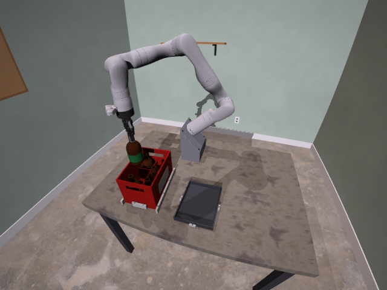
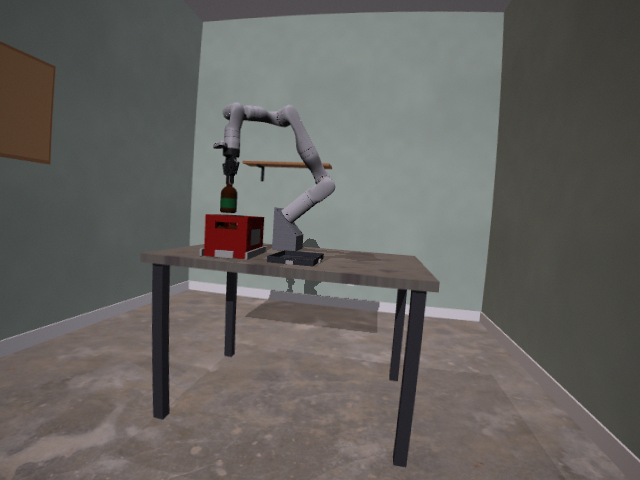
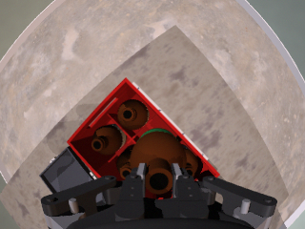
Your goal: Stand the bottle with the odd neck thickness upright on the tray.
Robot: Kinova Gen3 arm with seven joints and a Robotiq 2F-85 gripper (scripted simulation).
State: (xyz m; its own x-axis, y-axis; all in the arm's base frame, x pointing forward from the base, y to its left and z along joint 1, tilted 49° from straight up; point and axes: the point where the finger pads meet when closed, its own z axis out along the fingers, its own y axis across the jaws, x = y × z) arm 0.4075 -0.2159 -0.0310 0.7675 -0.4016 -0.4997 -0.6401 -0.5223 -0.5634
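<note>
My gripper point(image 1: 130, 137) is shut on the neck of a brown bottle with a green label point(image 1: 134, 153). It holds the bottle upright above the far left part of the red crate point(image 1: 144, 177). In the exterior view the bottle point(image 2: 228, 199) hangs just above the crate's rim point(image 2: 233, 235). In the wrist view the held bottle's mouth point(image 3: 158, 181) sits between my fingers, with four other bottles point(image 3: 132, 114) point(image 3: 102, 143) standing in crate cells below. The dark tray point(image 1: 199, 203) lies flat to the right of the crate.
The arm's grey base block point(image 1: 191, 144) stands on the table behind the crate and tray. The crate sits near the table's left front edge. A wall shelf point(image 1: 193, 43) hangs behind the arm.
</note>
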